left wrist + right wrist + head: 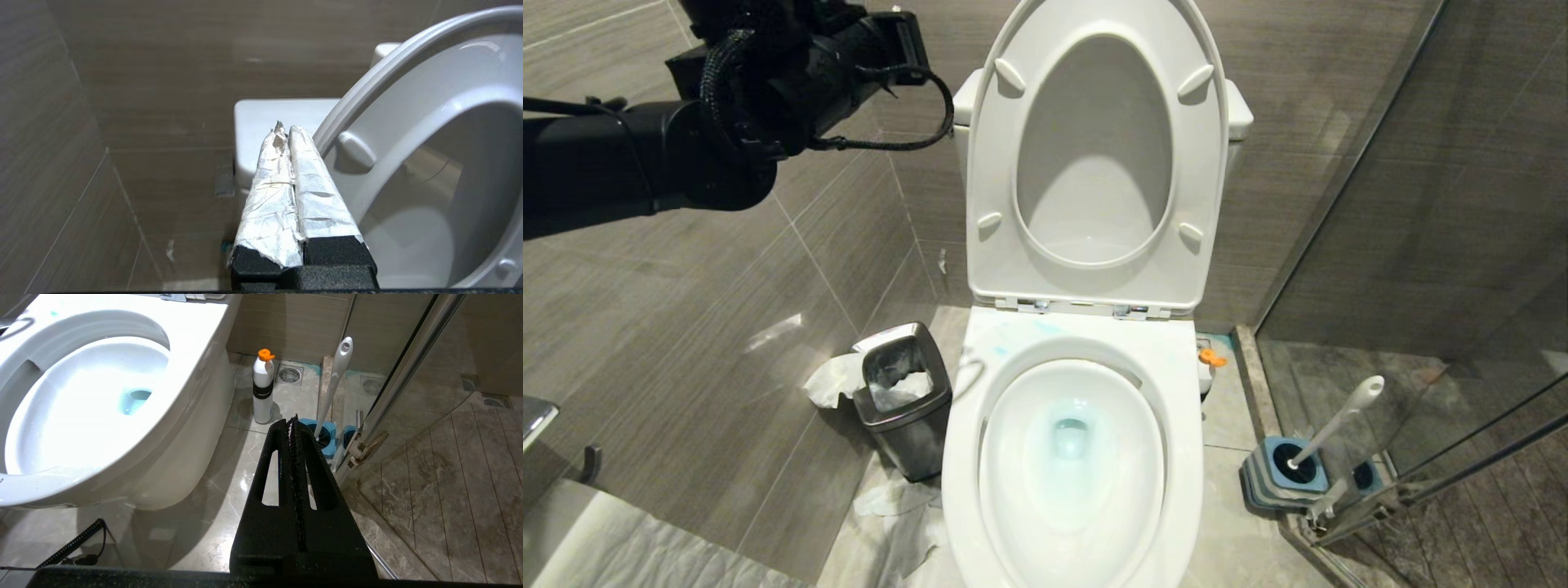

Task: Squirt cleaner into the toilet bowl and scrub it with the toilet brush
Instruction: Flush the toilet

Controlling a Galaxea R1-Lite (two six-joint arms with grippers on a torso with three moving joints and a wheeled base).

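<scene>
A: Cleaner (1068,425) tints the toilet bowl's (964,457) water blue, smears on the back rim; squirting looks done; scrubbing not begun.

B: Grippers?

A: Left gripper (284,130) pinched together, empty, raised beside the tank; right gripper (293,420) likewise closed, empty, held well above the floor.

B: Brush?

A: Toilet brush (1335,431) stands in its base right of the bowl, by the glass door; next move likely needs jaws parted around the handle.

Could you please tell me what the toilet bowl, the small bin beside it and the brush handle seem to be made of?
Toilet bowl: glossy white ceramic, judging by its bright reflections. Bin: probably brushed steel, with a grey metallic sheen and darker rim. Brush handle: likely smooth white plastic, slim and moulded, with a hanging hole at its end.
</scene>
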